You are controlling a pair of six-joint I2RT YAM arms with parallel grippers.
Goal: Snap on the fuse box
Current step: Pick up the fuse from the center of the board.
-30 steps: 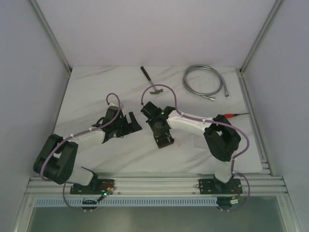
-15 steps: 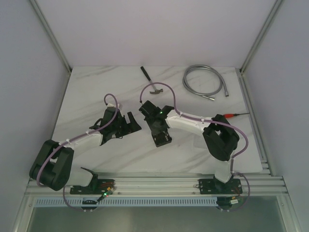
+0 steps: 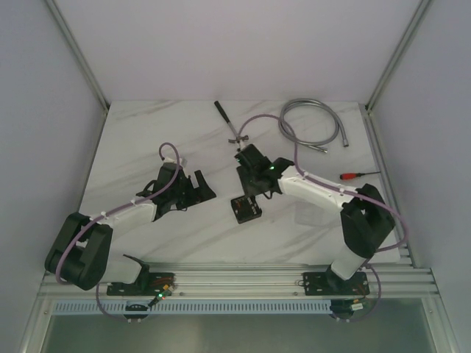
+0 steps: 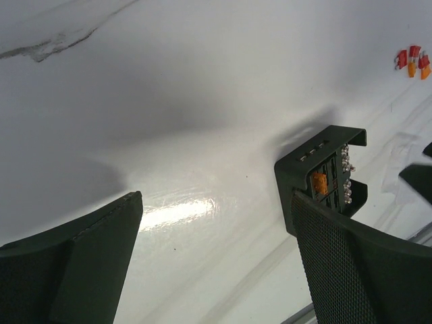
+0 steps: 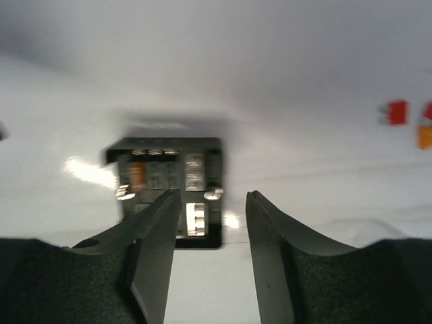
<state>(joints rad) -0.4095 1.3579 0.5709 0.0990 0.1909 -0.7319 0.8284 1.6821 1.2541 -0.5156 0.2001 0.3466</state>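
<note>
The fuse box [image 3: 245, 208] is a small black square box lying open side up on the white table, one orange fuse showing in its slots. My right gripper [image 3: 252, 190] hovers just behind it, open and empty; in the right wrist view the fuse box [image 5: 169, 189] lies beyond the gap of the gripper [image 5: 212, 197], partly behind the left finger. My left gripper [image 3: 204, 187] is wide open and empty to the left of the box. In the left wrist view the gripper [image 4: 216, 202] frames bare table, with the fuse box [image 4: 322, 174] just past the right finger.
Loose red and orange fuses [image 4: 413, 61] lie beyond the box and also show in the right wrist view [image 5: 398, 113]. A hammer [image 3: 229, 125], a coiled metal hose [image 3: 309, 121] and a red-handled screwdriver [image 3: 353, 175] lie at the back and right.
My right gripper has lifted off the fuse box and pulled back and to the right, leaving the box on the table. The left gripper has hardly moved.
</note>
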